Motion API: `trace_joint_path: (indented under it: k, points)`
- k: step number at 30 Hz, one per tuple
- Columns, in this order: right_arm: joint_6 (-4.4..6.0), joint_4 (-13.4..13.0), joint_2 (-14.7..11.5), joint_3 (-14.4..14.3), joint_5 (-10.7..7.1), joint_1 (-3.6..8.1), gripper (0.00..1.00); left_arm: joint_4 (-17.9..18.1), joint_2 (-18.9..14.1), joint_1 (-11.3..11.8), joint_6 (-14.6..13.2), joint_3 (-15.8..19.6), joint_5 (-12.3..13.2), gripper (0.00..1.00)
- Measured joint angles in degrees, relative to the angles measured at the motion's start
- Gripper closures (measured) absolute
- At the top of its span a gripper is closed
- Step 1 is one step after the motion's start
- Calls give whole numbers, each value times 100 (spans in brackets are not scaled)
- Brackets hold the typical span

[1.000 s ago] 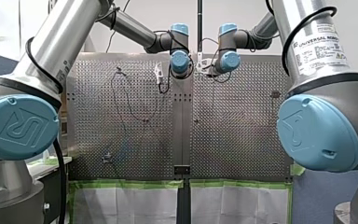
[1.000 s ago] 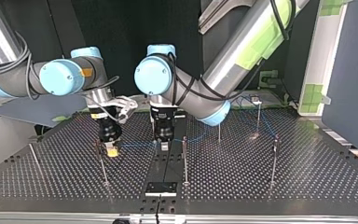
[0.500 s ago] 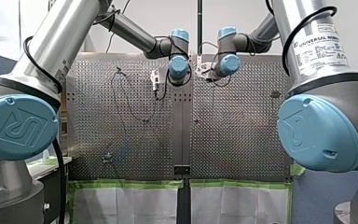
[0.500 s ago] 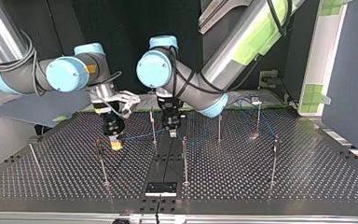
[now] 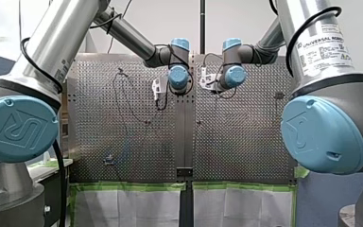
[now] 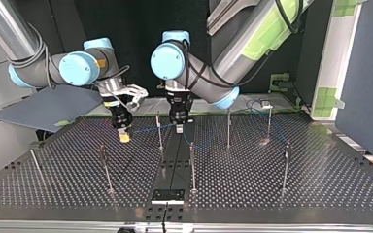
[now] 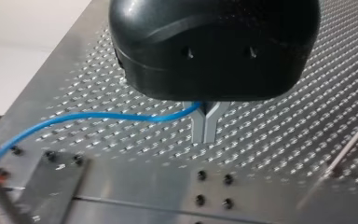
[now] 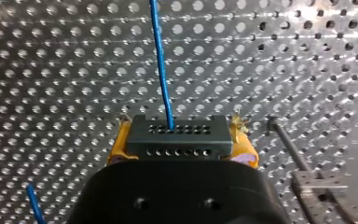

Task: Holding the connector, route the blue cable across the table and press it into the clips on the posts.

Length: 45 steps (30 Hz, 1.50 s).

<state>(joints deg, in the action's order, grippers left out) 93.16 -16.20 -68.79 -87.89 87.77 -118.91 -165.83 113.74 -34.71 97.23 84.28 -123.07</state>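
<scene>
The right hand (image 6: 124, 138) clamps the connector (image 8: 177, 137) between yellow pads (image 8: 115, 150). The left hand (image 7: 205, 127), at its 3 o'clock in the top view, pinches the blue cable (image 7: 98, 115) above the table (image 6: 281, 189).

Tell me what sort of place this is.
Probably a robotics lab test bench: a perforated metal table with thin posts, my left gripper shut on a blue cable, my right gripper holding its connector.
</scene>
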Motion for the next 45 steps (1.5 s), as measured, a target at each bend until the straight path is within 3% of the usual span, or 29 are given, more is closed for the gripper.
trace_joint_path:
  k: [6, 11, 20, 30, 39, 45]
  points:
    - [180, -312, 0, -311, -84, -10, 100, 294, 175, 23, 5, 294, 270, 100]
    - [280, -565, 25, -567, -126, -7, 100, 506, 297, 34, 14, 506, 331, 100]
    - [269, -974, 352, -998, -28, -37, 100, 868, 406, 102, 42, 868, 471, 100]
    - [268, -1079, 625, -1205, 119, 40, 100, 1394, 613, 134, 49, 1353, 721, 100]
    - [274, -1227, 819, -1204, 101, 138, 100, 1835, 931, 139, 138, 1354, 987, 100]
    - [317, -1279, 841, -1181, 52, 238, 100, 1926, 966, 175, 162, 1256, 1084, 100]
